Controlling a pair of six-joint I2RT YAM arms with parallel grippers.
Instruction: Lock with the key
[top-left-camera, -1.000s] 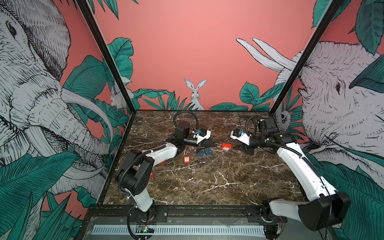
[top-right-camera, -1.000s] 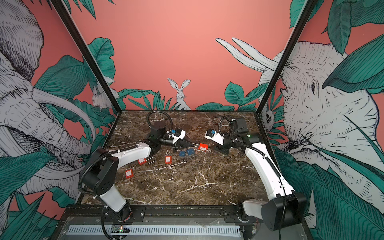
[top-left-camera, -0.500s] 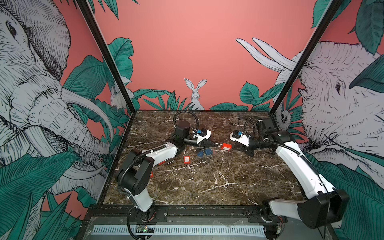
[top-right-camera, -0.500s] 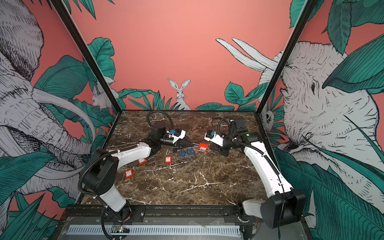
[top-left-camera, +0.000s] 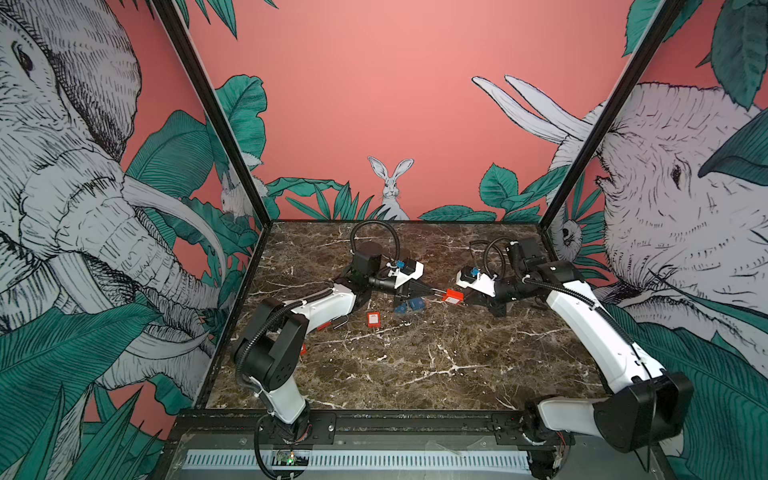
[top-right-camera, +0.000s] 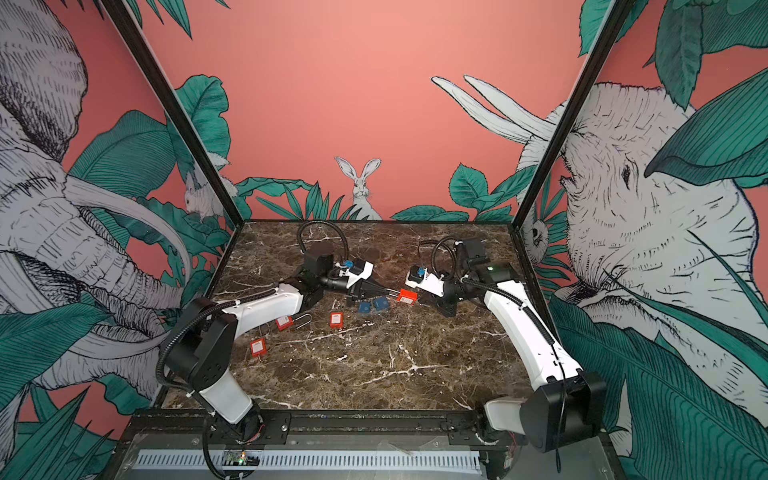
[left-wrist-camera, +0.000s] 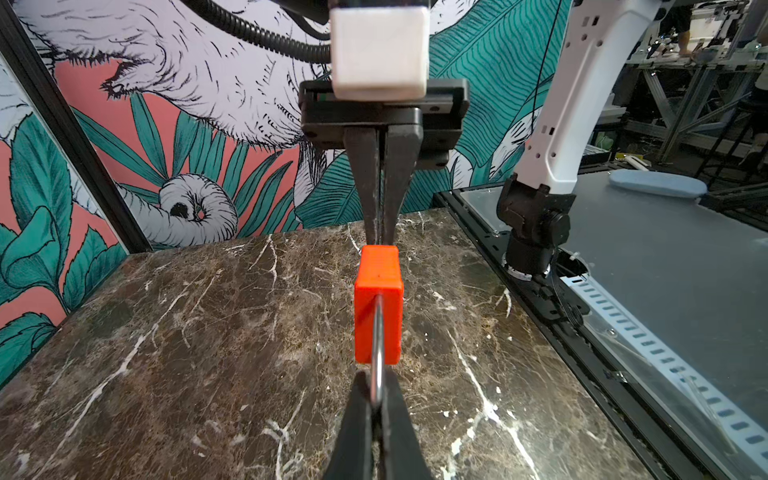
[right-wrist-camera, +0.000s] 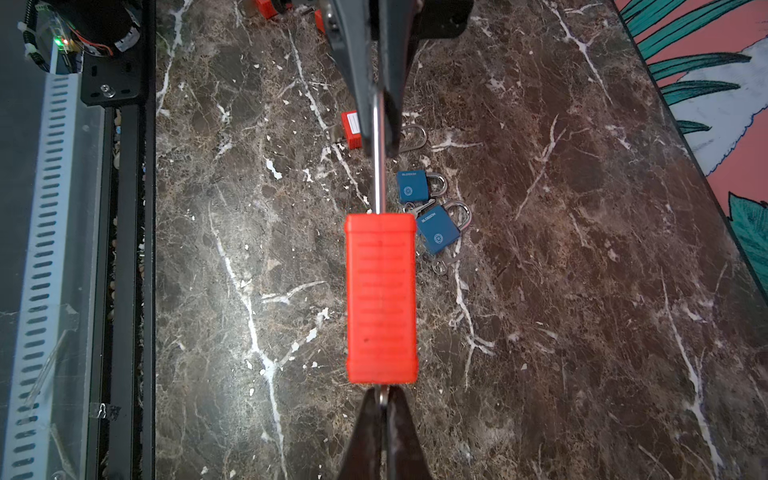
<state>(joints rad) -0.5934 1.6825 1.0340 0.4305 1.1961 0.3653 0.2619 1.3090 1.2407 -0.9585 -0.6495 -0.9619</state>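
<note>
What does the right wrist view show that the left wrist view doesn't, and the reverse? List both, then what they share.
Right wrist only: blue padlocks and a spare red padlock lying on the marble table; the ribbed face of the held red padlock; what looks like the key in the shut right gripper.
Left wrist only: the right arm's base and white wrist housing.
Both: the marble table, the held red padlock, its shackle pinched by the shut left gripper, and the right gripper at its opposite end.

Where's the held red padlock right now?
In both top views the red padlock hangs mid-table, toward the back, between the left hand on its shackle and the right hand on the key, near two blue padlocks.
</note>
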